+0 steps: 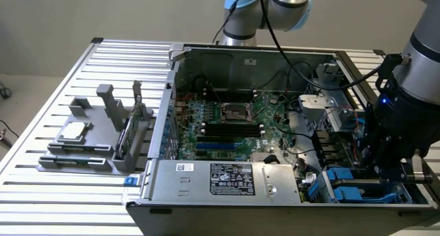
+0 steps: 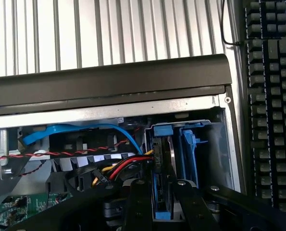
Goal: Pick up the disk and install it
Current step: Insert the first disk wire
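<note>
The arm [image 1: 429,66] has silver-grey tube links and light-blue joint caps, with a black cable trailing along it; its black gripper [image 1: 392,161] carries a small blue light and visible screws

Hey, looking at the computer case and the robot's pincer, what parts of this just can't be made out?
- Disk, wrist view: edge-on in its bay, lower end behind the pincer fingers; seating unclear.
- Pincer, exterior view: tips sunk behind blue carriers.
- Label on the silver box: print too small.
- Keyboard, wrist view: cut by the edge.
</note>
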Robot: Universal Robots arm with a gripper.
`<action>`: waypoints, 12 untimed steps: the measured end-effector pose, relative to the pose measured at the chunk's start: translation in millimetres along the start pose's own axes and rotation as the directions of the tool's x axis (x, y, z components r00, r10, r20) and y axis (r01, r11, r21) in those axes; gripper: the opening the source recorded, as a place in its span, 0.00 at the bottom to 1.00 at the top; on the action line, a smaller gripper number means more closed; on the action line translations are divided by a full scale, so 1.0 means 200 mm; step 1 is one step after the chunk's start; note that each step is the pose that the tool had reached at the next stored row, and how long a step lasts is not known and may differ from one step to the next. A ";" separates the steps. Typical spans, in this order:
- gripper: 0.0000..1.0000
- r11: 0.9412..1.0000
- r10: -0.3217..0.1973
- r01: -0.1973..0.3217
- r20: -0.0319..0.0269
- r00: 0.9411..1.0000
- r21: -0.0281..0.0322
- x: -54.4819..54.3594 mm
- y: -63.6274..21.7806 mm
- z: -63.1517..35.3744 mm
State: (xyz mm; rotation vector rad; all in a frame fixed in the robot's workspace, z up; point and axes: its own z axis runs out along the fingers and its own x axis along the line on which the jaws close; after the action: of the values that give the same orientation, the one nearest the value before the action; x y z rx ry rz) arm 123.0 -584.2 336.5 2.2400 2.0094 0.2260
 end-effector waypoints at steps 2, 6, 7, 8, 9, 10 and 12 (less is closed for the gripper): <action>0.24 1.000 0.000 0.000 0.000 1.000 0.000 0.00 0.006 -0.032; 0.24 1.000 0.000 0.000 0.000 1.000 0.000 0.00 0.002 -0.068; 0.24 1.000 0.000 0.000 0.000 1.000 0.001 0.00 -0.006 -0.072; 0.24 1.000 0.000 0.000 0.000 1.000 0.002 0.00 -0.018 -0.075; 0.24 1.000 0.000 0.000 0.000 1.000 0.003 0.00 -0.032 -0.079; 0.24 1.000 0.000 0.000 0.000 1.000 0.005 0.00 -0.047 -0.082; 0.24 1.000 0.000 0.000 0.000 1.000 0.008 -0.01 -0.076 -0.087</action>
State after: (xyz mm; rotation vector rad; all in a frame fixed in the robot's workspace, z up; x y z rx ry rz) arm 104.7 -584.3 350.6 2.2450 2.0139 0.2183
